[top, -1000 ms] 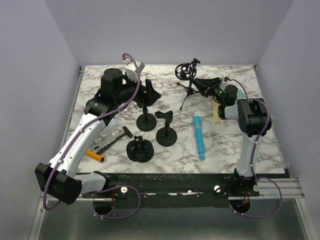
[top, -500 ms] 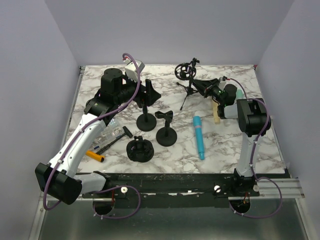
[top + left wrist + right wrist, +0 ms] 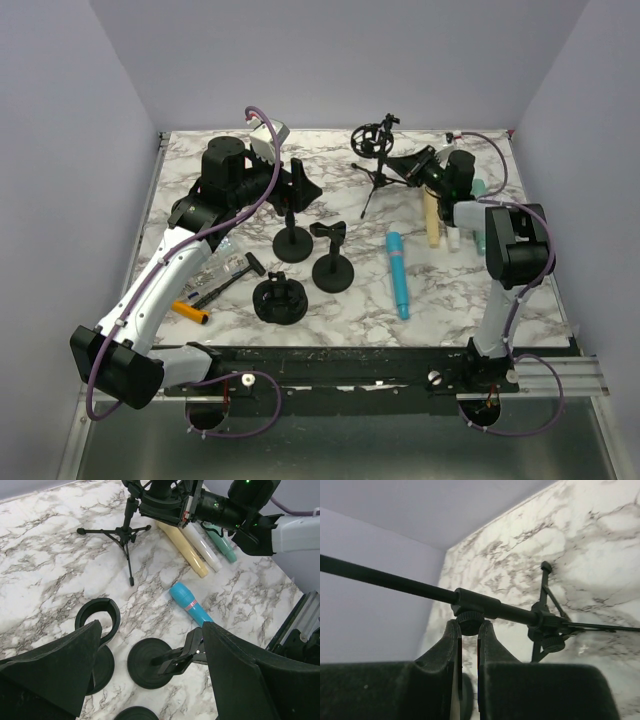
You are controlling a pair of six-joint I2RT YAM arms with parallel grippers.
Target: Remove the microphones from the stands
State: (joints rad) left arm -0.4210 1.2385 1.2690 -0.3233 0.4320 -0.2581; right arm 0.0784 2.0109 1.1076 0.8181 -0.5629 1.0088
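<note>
A black tripod mic stand [image 3: 374,178] with a ring-shaped shock mount [image 3: 370,140] stands at the back middle. I cannot tell whether a microphone sits in the mount. My right gripper [image 3: 400,168] is shut on a knurled knob [image 3: 470,621] under the stand's pole collar [image 3: 479,604]; the tripod hub [image 3: 545,630] is just beyond. My left gripper [image 3: 300,186] is open and empty, hovering over two round-base holders. In the left wrist view [image 3: 150,675] it sits above a clip holder [image 3: 150,662], and the stand [image 3: 127,532] is farther off.
A blue microphone [image 3: 398,275] lies right of centre. Cream [image 3: 433,222], white [image 3: 452,238] and teal [image 3: 478,188] microphones lie under the right arm. A ring holder [image 3: 293,243], a clip holder [image 3: 332,270], a black mount [image 3: 278,300] and small tools [image 3: 215,290] sit front left.
My right arm has swung to the right and its wrist has turned, uncovering the cream and white microphones. Its fingers stay at the stand. The left arm has not moved.
</note>
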